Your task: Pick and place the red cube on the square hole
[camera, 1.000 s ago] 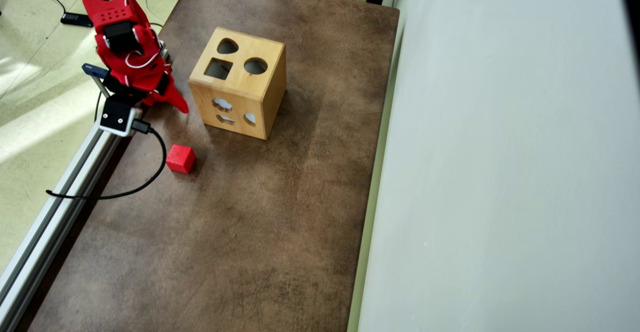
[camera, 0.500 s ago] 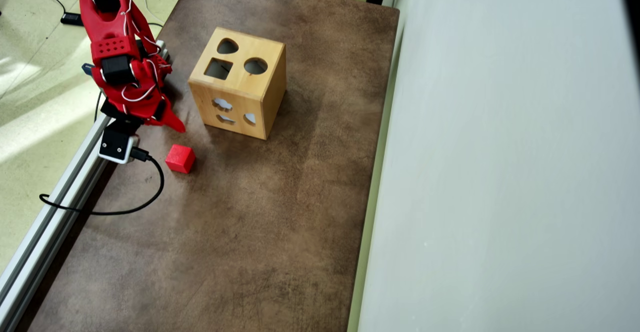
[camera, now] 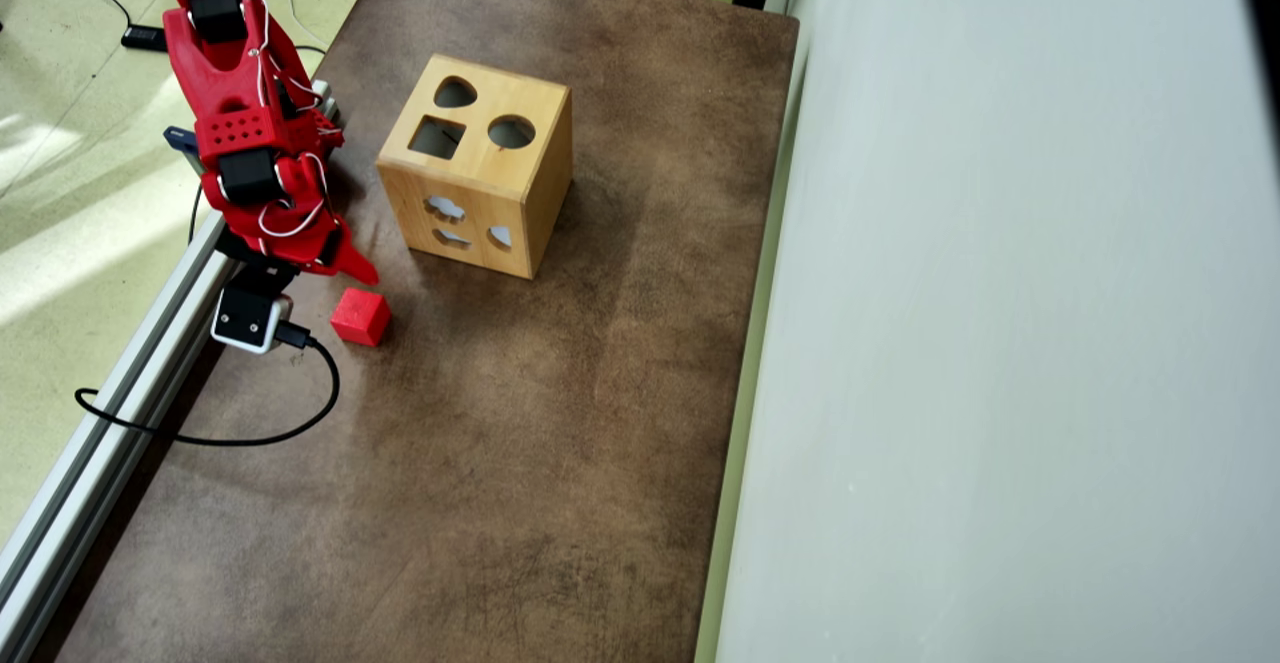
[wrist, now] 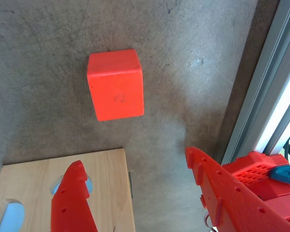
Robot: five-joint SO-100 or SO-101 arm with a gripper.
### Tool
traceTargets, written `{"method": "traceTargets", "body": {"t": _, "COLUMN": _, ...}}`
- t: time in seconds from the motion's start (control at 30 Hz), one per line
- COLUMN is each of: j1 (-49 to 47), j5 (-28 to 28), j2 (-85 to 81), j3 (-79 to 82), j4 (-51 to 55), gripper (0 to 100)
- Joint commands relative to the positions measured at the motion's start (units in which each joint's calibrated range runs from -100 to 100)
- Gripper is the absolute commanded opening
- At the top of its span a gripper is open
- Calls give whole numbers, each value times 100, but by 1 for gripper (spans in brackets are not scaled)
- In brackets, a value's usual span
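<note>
Gaping jaws, red cube (wrist: 115, 84) clear (fingertips cropped)

Wrist view: wooden box (wrist: 106, 169) cut off at bottom edge, top face unseen; both fingers (wrist: 72, 193) cropped at bottom. Overhead view: hand (camera: 345, 273) fingertips indistinct, gap unreadable.

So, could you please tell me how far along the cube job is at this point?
Nothing is placed yet. The small bright-red cube sits on the brown table, apart from the light wooden box. In hand: the red two-finger gripper hangs open just short of it. Left: grasp, lift, drop into the dark square hole.
</note>
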Motion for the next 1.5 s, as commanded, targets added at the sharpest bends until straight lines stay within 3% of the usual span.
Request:
{"method": "traceTargets", "body": {"t": 0.0, "j1": -12, "j5": 0, "j2": -20, "j3": -43, "j4": -59, "gripper": 32}}
{"method": "traceTargets", "body": {"t": 1.47, "j1": -86, "j5": 20, "j2": 761, "j3": 351, "j4": -847, "gripper": 32}}
